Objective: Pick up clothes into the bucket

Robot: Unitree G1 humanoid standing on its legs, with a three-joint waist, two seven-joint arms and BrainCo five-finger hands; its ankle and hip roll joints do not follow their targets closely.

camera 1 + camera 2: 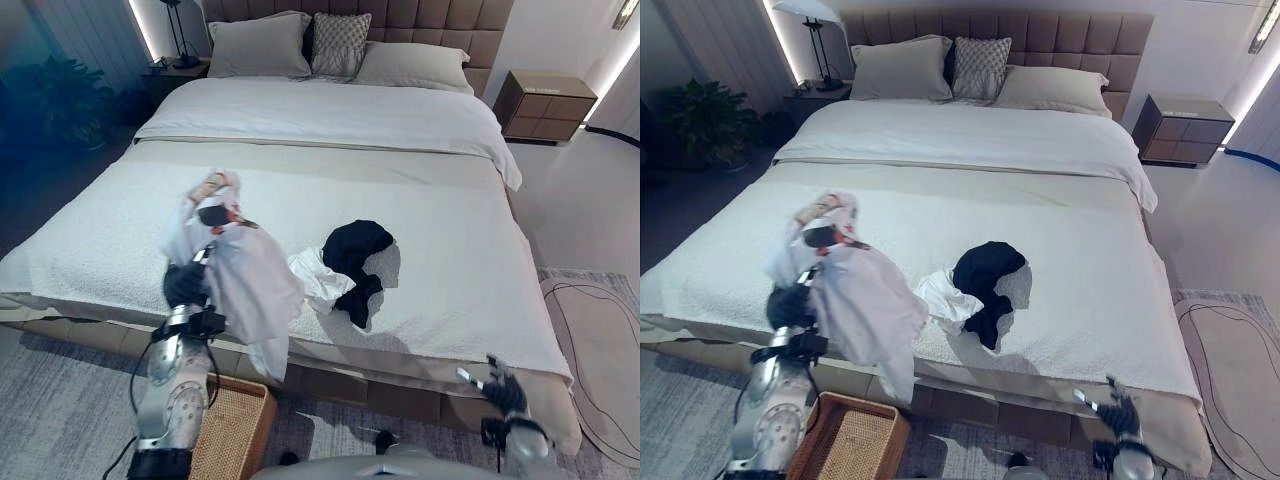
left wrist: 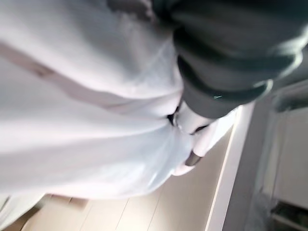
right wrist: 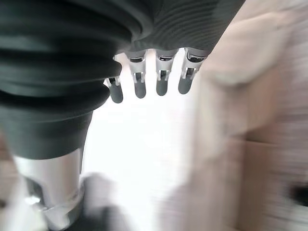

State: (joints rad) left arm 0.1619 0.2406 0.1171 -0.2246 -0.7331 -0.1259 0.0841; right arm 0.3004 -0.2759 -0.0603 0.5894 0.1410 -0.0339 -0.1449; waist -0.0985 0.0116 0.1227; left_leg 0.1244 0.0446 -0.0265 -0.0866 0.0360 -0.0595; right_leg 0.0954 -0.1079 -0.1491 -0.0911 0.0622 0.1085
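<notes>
- Bed (image 1: 420, 200): the left hand is held out over its near edge. A trailing hem could be dragged across the cover and caught on that edge if the arm is swung back low.
- White garment (image 1: 250, 280): bunched round the left hand (image 1: 186, 284) and draped off it, with a long tail hung below toward the basket. Fingers (image 2: 195, 156) are seen curled into the cloth in the left wrist view, so it is judged as gripped. Only a fold appears to be pinched, though, so a slip is the main risk if the arm is moved fast.
- Wicker basket (image 1: 232, 430): set on the floor directly below the left hand, beside the forearm. The tail could be laid over the rim instead of inside if the release is made before the hand is centred, and the garment would be left half out.
- Dark garment (image 1: 355, 262): left on the bed to the right of the left hand, well apart from it, with a small white piece (image 1: 315, 272) touching it. Neither is collected yet, and the two could be lifted together as a tangle.
- Right hand (image 1: 503, 392): held low off the bed's near edge, well away from all the clothes. Fingers are shown straight and relaxed in its wrist view, with nothing held. Little risk is expected from it.
</notes>
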